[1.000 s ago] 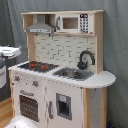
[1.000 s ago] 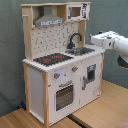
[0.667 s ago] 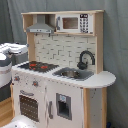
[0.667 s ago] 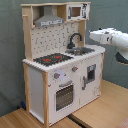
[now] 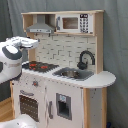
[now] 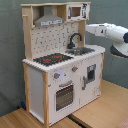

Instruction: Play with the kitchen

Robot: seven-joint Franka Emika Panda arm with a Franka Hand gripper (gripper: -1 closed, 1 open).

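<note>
In both views, kitchen (image 5: 65, 75) (image 6: 62, 65), arm (image 6: 111, 34) beside

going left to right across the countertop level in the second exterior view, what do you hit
hob → faucet standing over the sink → robot arm coming in from the second exterior view's right, above the counter's end. All of it belongs to the kitchen, apart from the arm.

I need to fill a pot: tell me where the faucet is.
The black faucet stands behind the sink, beside the hob, below the microwave in both exterior views.
</note>
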